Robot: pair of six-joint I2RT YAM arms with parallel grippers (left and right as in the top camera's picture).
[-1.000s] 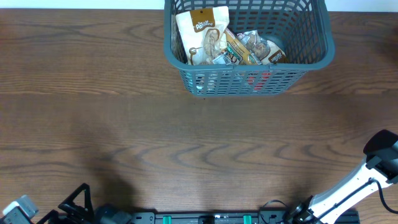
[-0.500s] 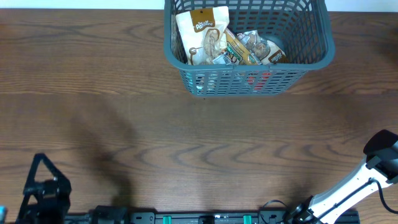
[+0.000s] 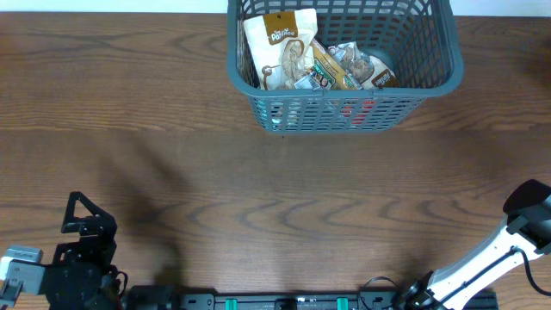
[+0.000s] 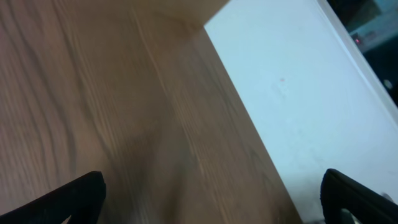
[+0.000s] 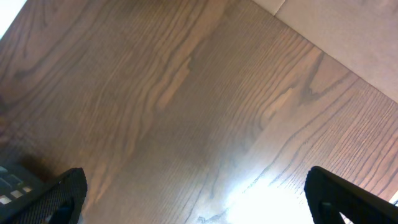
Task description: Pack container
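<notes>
Shifting at the near-left corner of the tabletop (image 3: 258,189) in the last second, the left end effector (image 4: 211,196) hangs spread and empty like the right end effector (image 5: 196,193), while the far-side basket (image 3: 344,89) holds snack packets (image 3: 280,47), suggesting packing is done.

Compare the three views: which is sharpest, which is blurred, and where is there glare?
Overhead: sharpest, evenly lit, the dark grey-blue slotted plastic basket crisp. Left wrist: blurred grain on the brown wooden table. Right wrist: white glare at the bottom edge, grain otherwise clear.
</notes>
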